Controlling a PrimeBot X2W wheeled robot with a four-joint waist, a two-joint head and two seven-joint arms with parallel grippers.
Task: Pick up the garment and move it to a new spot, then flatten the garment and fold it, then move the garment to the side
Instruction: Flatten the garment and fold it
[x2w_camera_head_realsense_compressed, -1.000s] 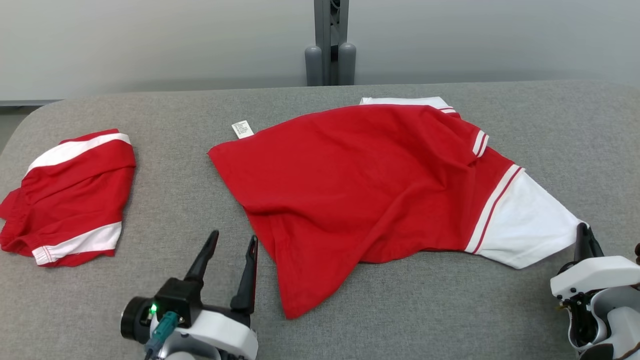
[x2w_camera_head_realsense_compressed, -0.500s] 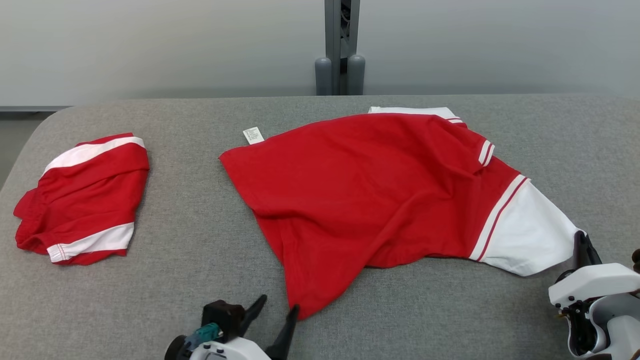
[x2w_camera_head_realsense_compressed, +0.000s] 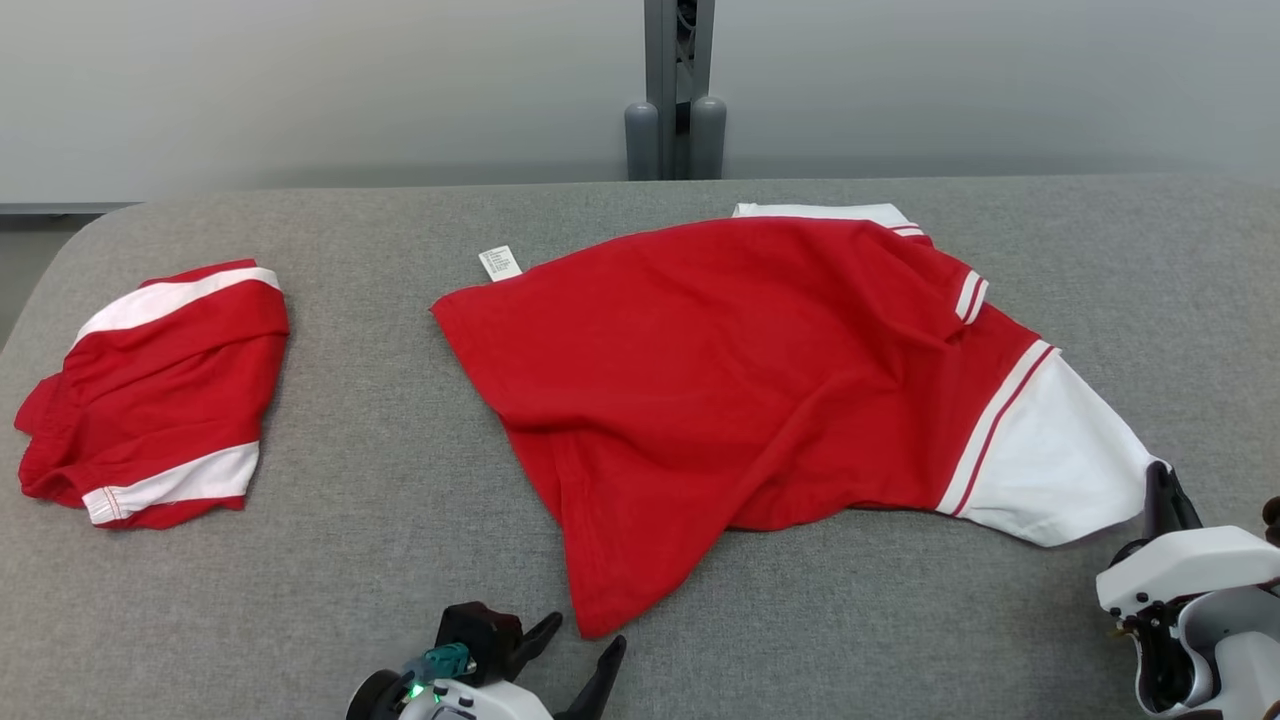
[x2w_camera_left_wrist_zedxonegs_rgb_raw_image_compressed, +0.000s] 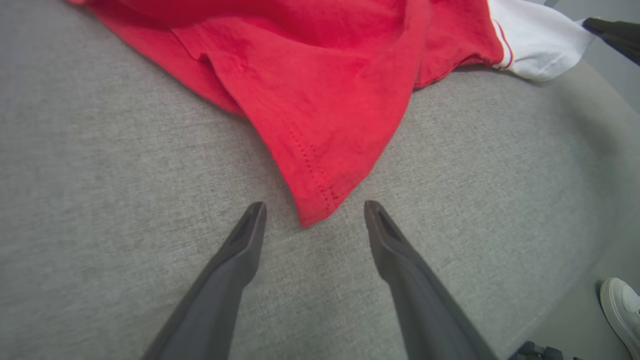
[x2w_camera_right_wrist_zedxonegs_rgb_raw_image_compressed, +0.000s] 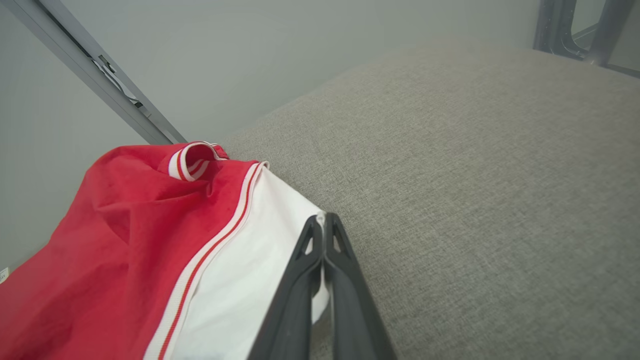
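Observation:
The garment (x2w_camera_head_realsense_compressed: 740, 400), a red shirt with a white sleeve, lies spread and wrinkled across the middle of the grey table (x2w_camera_head_realsense_compressed: 350, 560). At the bottom edge my left gripper (x2w_camera_head_realsense_compressed: 588, 632) is open. Its fingertips straddle the garment's near pointed corner (x2w_camera_left_wrist_zedxonegs_rgb_raw_image_compressed: 320, 165) just above the tabletop, and whether they touch the cloth I cannot tell. My right gripper (x2w_camera_head_realsense_compressed: 1160, 482) at the far right is shut on the edge of the white sleeve (x2w_camera_right_wrist_zedxonegs_rgb_raw_image_compressed: 240, 280), a sliver of white cloth showing between its fingers (x2w_camera_right_wrist_zedxonegs_rgb_raw_image_compressed: 300, 280).
A second red and white garment (x2w_camera_head_realsense_compressed: 150, 390) lies bunched at the table's left. A grey metal post (x2w_camera_head_realsense_compressed: 675, 90) stands behind the far edge. The table's rounded near corner drops to the floor, where a white shoe (x2w_camera_left_wrist_zedxonegs_rgb_raw_image_compressed: 620, 305) shows.
My left gripper has swung right and lower, from beside the garment's left hem to its near corner, still open. The right gripper keeps its hold. The camera has shifted slightly.

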